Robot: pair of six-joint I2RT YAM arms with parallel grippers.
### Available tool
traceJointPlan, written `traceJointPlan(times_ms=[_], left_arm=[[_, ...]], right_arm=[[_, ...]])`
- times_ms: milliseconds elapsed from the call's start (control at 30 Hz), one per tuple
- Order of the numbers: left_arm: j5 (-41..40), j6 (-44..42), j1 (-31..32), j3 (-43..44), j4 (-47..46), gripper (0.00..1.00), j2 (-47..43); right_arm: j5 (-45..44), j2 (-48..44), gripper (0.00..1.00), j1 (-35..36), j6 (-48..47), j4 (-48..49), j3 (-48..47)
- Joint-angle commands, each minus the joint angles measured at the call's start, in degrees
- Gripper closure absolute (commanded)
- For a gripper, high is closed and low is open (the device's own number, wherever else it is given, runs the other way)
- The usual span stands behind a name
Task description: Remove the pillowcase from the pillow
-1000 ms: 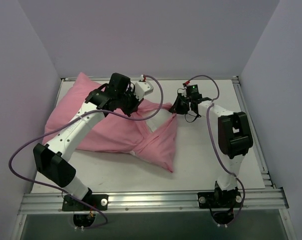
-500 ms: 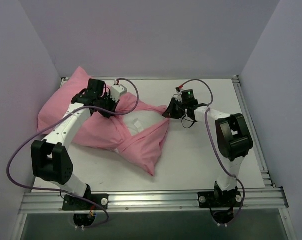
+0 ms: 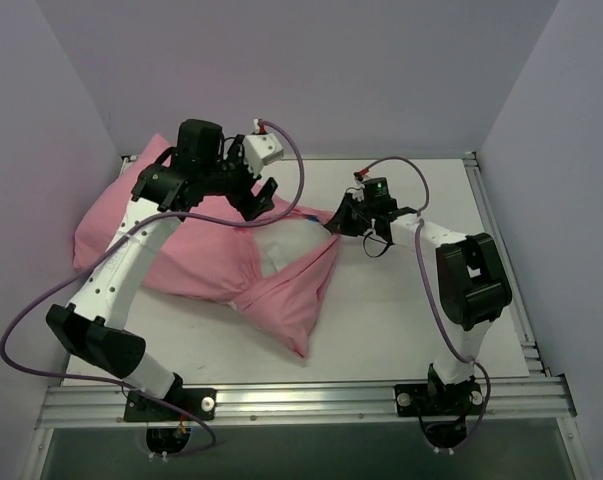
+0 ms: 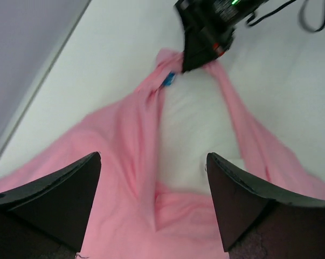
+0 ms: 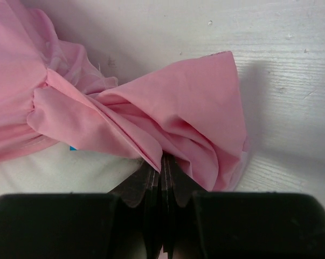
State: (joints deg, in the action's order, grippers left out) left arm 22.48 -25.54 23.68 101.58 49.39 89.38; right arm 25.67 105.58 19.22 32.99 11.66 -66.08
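Your left pincer (image 4: 153,161) spread wide, white pillow (image 4: 193,132) below it, your right pincer (image 5: 161,161) pinching a pillowcase (image 5: 197,100) fold

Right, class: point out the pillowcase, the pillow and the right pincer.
pillowcase (image 3: 196,265), top view: its broad pink middle.
pillow (image 4: 192,135), left wrist view: bare white patch inside the opening.
right pincer (image 5: 162,164), right wrist view: shut tips pinching the pink fabric.

Left arm (image 3: 131,262) arches high, elbow swung out toward 8 o'clock. My left hand (image 3: 258,196) is lifted, fingers (image 4: 49,199) spread wide and aimed toward 4 o'clock. Right arm (image 3: 467,272) reaches to 11 o'clock, with my right hand (image 3: 338,219) low and pinched tight on the pillowcase (image 5: 178,102).
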Motion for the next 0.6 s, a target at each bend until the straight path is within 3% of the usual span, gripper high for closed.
traceJointPlan(times_ms=[0,33,100,167,333,567], left_arm=[[3.9,1.2,6.45,6.86,2.55,0.12,0.86],[2.41,1.02,10.38,8.27,2.91,0.12,1.84],[-3.65,-0.9,14.36,8.63,3.87,0.25,5.52],[-8.57,-1.97,18.57,8.9,5.01,0.31,8.77],[-19.92,-2.85,19.74,11.1,4.33,0.3,19.77],[-21.6,-6.71,19.74,11.27,6.59,0.29,25.13]], right_arm=[[-0.45,-3.62,1.0,0.38,1.28,-0.23,-0.1],[-0.45,-3.71,1.0,0.29,1.28,-0.15,-0.1],[-0.62,-4.15,1.0,0.38,1.2,-0.41,-0.01],[-0.8,-4.33,1.0,0.38,1.2,-0.5,-0.01],[-0.8,-4.68,1.0,0.55,1.46,-0.68,0.08],[-0.8,-5.38,1.0,0.73,1.46,-1.03,-0.1]])
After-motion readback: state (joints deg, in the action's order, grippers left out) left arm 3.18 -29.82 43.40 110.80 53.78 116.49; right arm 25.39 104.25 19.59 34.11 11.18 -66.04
